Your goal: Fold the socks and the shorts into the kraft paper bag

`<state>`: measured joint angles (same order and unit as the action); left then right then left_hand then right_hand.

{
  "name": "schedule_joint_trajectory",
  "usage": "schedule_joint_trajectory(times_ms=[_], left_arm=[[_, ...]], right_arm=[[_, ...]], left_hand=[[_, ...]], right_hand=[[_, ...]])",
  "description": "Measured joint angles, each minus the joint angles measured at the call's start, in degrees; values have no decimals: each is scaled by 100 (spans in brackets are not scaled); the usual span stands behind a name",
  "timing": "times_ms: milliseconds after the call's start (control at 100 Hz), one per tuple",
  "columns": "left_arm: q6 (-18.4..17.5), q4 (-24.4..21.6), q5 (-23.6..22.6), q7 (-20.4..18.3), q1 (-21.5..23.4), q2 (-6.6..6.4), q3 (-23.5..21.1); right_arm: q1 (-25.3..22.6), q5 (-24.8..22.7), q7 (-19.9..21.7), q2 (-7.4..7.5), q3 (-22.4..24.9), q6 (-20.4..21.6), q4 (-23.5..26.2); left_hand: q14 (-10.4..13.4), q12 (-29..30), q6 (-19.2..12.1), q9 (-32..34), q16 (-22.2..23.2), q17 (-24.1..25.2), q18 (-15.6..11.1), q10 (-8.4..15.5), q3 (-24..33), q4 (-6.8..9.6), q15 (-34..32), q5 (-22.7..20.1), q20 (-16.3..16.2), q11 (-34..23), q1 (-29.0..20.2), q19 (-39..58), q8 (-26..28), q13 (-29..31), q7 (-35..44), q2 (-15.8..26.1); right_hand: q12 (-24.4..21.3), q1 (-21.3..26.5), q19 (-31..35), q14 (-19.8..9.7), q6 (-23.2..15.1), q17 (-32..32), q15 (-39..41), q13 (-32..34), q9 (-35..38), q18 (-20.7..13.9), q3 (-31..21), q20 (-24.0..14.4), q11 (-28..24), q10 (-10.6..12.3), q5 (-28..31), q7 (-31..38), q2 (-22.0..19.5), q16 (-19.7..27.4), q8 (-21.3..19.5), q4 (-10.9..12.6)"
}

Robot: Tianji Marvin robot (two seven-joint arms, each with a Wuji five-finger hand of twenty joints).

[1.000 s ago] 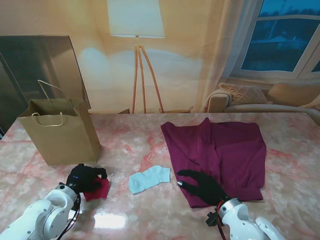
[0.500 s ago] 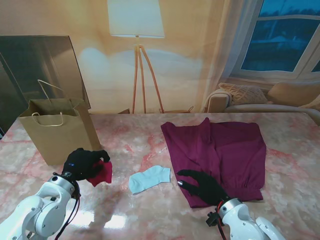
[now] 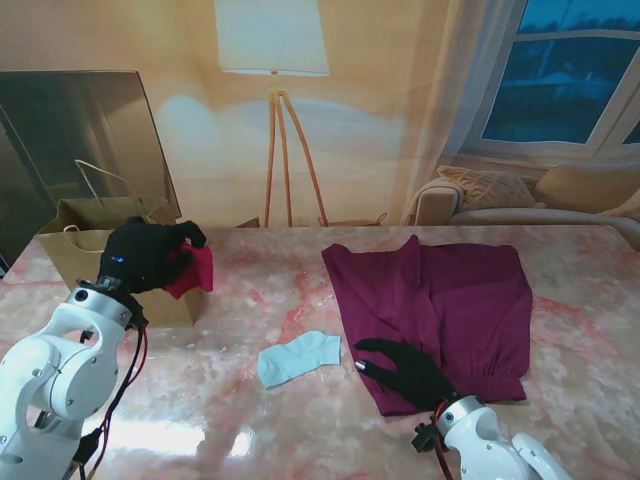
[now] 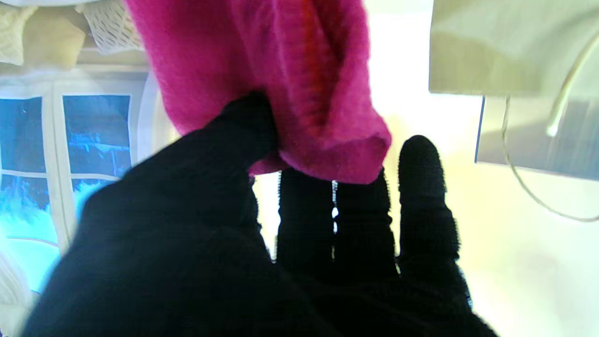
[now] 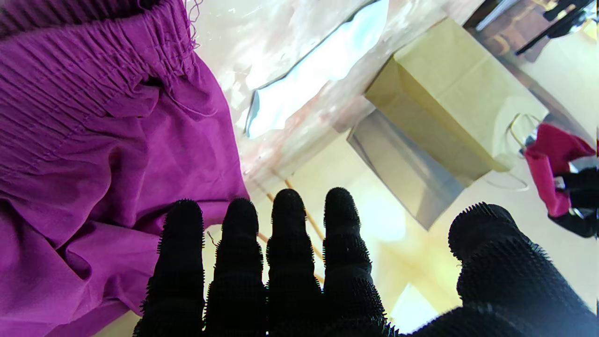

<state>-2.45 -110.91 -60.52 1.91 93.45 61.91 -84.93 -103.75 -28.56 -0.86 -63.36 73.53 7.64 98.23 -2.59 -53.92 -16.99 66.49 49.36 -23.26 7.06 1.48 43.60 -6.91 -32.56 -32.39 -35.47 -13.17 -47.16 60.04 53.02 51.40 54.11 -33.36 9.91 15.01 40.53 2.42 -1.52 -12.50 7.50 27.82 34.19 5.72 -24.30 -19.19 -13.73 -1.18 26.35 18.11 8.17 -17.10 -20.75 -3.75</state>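
Kraft paper bag [image 3: 120, 262]: stands upright and open at the far left of the bench [image 3: 250, 285]; its string handles show at the rim; it also shows in the right wrist view [image 5: 449, 93]
Left robot hand [image 3: 140, 255]: raised off the bench in front of the bag's upper edge; closed on the red sock; in the left wrist view [image 4: 224, 243] the thumb pinches the fabric against the fingers
Red sock [image 3: 193, 268]: bunched in the left robot hand, hanging from it at the bag's right side near the rim; whether it touches the bag cannot be told; seen close in the left wrist view [image 4: 290, 79] as folded pink-red knit
Light blue sock [image 3: 298, 357]: lies flat on the bench, between the bag and the shorts, nearer to me than the bag; apart from both robot hands
Right robot hand [image 3: 408, 372]: lies low at the near left corner of the shorts, fingers stretched out side by side and spread from the thumb; holding nothing; the right wrist view [image 5: 299, 262] shows the straight fingers beside the cloth
Shorts [image 3: 440, 310]: purple, spread out on the right half of the bench; elastic waistband gathered at the near edge; some creases in the cloth
Behind the bench: a floor lamp [image 3: 275, 70] at centre; a sofa [image 3: 520, 195] under the window at the far right
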Motion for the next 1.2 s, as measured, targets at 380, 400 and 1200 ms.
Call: schedule_joint_trajectory(times_ms=[380,400,1200], left_arm=[[54,-101,-272,-602,-928,-20,-369],[37,-95,-283,-630,-975,-27,-390],[135,1957,-793,379,-2009,-146,-397]], right_arm=[[3,-19,-11,0,8,15,-1],[3,-19,-11,0,8,15,-1],[64,1,46,1,-23,-45,-14]], left_hand=[[0,-1,-18,0,1,15,0,0,-54,0,0,-1,1,0,-1,-2,47,0,0,0],[0,-1,-23,0,1,16,0,0,-54,0,0,-1,1,0,-1,-2,47,0,0,1],[0,74,-130,58,-20,129,0,0,-66,0,0,-2,2,-2,-1,-3,5,-1,12,1]], right_hand=[[0,1,1,1,-1,-1,0,0,0,0,0,0,0,0,0,0,0,0,0,0],[0,1,1,1,-1,0,0,0,0,0,0,0,0,0,0,0,0,0,0,0],[1,1,2,2,-2,0,0,1,0,0,1,0,0,-1,0,0,0,0,0,0]])
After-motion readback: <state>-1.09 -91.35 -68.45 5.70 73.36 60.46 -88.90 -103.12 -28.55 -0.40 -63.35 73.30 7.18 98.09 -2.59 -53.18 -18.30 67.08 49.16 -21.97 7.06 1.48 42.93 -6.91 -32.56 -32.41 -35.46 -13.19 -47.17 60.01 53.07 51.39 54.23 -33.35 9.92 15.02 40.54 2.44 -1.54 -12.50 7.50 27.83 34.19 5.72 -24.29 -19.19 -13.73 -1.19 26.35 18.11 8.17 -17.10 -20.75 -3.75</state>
